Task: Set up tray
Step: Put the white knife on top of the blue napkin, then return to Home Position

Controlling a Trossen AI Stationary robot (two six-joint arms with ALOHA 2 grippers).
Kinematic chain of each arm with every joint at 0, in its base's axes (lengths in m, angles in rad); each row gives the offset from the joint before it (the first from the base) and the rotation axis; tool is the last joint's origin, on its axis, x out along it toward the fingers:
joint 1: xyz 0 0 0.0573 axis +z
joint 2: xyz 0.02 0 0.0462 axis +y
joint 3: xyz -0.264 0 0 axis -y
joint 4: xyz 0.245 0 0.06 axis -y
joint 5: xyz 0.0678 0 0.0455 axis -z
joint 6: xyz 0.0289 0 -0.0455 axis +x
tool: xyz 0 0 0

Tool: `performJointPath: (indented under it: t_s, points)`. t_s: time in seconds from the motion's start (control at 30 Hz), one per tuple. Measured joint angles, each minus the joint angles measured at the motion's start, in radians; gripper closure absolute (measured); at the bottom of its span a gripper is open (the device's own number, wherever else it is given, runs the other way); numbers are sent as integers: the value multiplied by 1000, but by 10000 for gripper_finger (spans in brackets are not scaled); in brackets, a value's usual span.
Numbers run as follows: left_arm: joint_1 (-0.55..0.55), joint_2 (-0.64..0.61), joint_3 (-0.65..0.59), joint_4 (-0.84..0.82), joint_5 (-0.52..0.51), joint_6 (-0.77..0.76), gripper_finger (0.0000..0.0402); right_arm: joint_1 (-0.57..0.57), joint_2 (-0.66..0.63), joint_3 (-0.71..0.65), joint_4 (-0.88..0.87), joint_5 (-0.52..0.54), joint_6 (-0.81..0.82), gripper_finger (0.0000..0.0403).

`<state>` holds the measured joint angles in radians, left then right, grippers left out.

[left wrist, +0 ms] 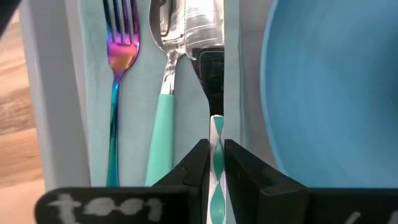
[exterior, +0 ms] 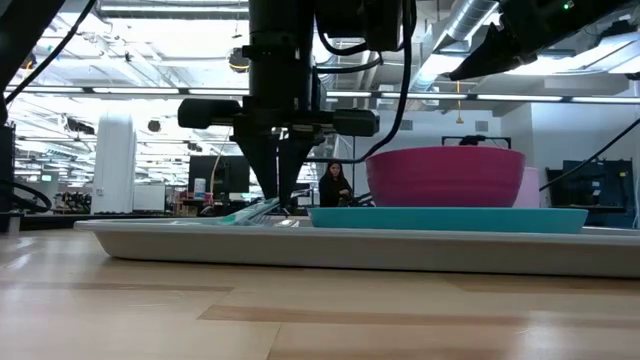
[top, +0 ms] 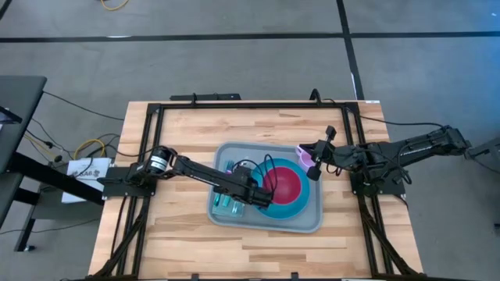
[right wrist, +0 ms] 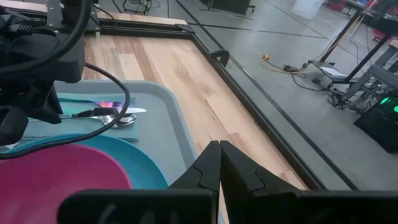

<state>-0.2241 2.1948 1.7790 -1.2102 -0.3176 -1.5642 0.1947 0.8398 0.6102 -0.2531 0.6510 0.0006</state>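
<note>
tray (top: 306, 221): matt plastic | table (top: 195, 250): smooth wood | fork (left wrist: 118, 74): glossy iridescent metal | napkin (left wrist: 138, 118): matt cloth

Grey-blue tray (top: 308, 222) on pale wood table (top: 180, 242). Teal plate (top: 295, 209), magenta bowl (top: 286, 183). Rainbow-shimmering fork (left wrist: 117, 81), mint-handled spoon (left wrist: 163, 118), knife handle (left wrist: 216, 168) striped white and teal, on pale teal napkin (left wrist: 134, 124).

Tray (top: 312, 222) interior crowded: blue plate (top: 293, 209) with pink bowl (top: 284, 184) fills its right part; fork (left wrist: 119, 74), spoon (left wrist: 166, 62) and knife (left wrist: 208, 56) lie side by side on a teal napkin (left wrist: 140, 118) at left, left gripper (left wrist: 216, 155) low over the knife handle. Right gripper (right wrist: 219, 163) hangs above the tray's far right corner beside a pink cup (top: 303, 155). Bare wooden table (top: 180, 136) all round the tray gives free passage, widest on the left and right sides.
</note>
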Motion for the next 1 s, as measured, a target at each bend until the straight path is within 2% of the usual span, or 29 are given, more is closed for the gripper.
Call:
performJointPath:
  t_s: [0.63,1.0]
  points:
    - [0,0,0,-3,14,-2,373,0,0,0,0,0,0,403]
    - [0,0,0,-3,8,19,343,0,0,0,0,0,0,403]
